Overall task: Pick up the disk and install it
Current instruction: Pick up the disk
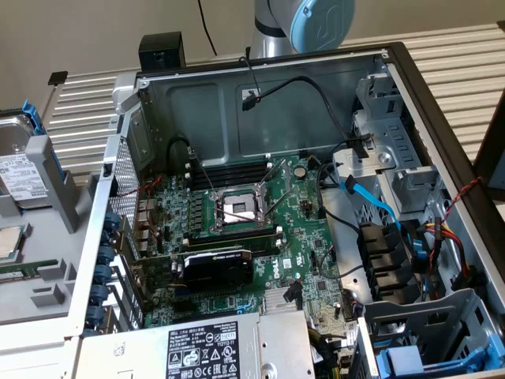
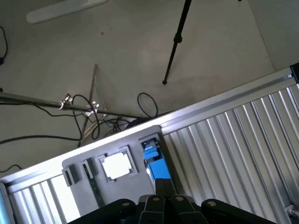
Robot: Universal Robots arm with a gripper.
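Claw closed; disk silver w/ white label, blue carrier.

Plenty of room over the motherboard, but a blue cable and black wires drape across the drive cage on the exterior view's right.

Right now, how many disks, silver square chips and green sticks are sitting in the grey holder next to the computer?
In the grey holder:
Disk: 1
Silver square chip: 1
Green stick: 1
Total: 3
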